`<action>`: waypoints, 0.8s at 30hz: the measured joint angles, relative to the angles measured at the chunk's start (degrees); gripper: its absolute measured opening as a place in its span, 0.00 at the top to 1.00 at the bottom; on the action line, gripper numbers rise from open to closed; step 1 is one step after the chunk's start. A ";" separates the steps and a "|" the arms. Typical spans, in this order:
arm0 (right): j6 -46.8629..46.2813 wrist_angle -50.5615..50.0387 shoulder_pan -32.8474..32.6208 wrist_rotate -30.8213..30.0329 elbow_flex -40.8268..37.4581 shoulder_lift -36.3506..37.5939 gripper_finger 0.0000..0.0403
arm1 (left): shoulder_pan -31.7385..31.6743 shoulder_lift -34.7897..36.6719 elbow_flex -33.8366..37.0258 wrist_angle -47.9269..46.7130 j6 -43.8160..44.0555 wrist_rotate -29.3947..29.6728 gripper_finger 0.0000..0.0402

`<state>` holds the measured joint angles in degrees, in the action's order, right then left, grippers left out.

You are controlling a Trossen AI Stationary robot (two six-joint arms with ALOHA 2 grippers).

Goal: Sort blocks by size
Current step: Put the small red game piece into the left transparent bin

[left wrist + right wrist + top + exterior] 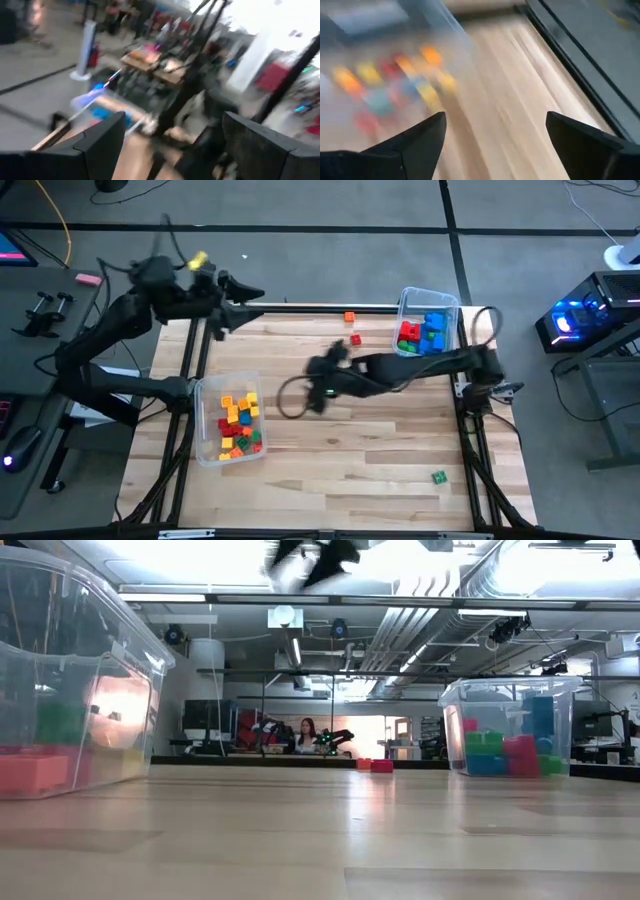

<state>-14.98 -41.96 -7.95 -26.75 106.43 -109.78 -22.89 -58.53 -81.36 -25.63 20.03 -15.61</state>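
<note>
- High view: the right claw (322, 366) hangs over the middle of the wooden desk (340, 450), its arm stretched in from the right edge.
- Right wrist view: the right claw (492, 132) is spread wide, with nothing between its fingers (415, 140); blurred coloured blocks in a clear bin lie beyond it.
- The left claw (245, 293) sits raised at the far left corner of the desk; in the left wrist view its fingers (100, 140) stand apart, empty.
- A clear bin at the left (203, 395) holds the small blocks (238, 425) in red, yellow, orange and green.
- A second clear bin at the far right (452, 305) holds the larger bricks (422, 333), red, blue and green.
- Loose on the desk: an orange block (349, 316) and a red block (356, 338) near the far edge, just left of the right bin, and a green block (438, 476) near the front right corner.
- Low view: a person (306, 735) sits in the room behind the desk.
</note>
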 joint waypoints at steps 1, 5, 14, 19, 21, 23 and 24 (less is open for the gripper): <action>-2.21 -3.56 0.09 -1.17 -2.73 2.57 0.17 | -0.03 -0.66 0.00 -1.39 -1.46 1.14 0.21; -18.17 -11.31 -0.72 -4.87 -19.70 16.70 0.18 | -0.18 -5.36 0.00 -6.20 -6.53 3.03 0.21; -51.97 -6.58 -7.92 -11.02 -46.10 45.60 0.19 | -4.28 -36.87 -5.55 -7.73 -6.45 -1.37 0.21; -49.19 -4.52 -8.17 -11.20 -50.20 50.80 0.19 | -4.12 -57.73 -19.42 -10.13 -8.74 -1.36 0.21; -47.65 -3.17 -7.97 -10.87 -50.89 51.64 0.19 | -3.67 -64.37 -25.23 -10.20 -9.89 -0.10 0.21; -46.51 -2.93 -7.74 -10.16 -51.06 51.73 0.19 | -3.24 -69.89 -31.04 -10.07 -11.09 1.51 0.21; -45.96 -2.80 -7.74 -9.67 -51.06 51.71 0.19 | -3.05 -72.40 -33.89 -10.09 -11.18 2.55 0.21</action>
<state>-60.93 -44.77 -15.68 -36.41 55.37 -58.06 -25.93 -130.92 -115.25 -35.72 8.85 -13.05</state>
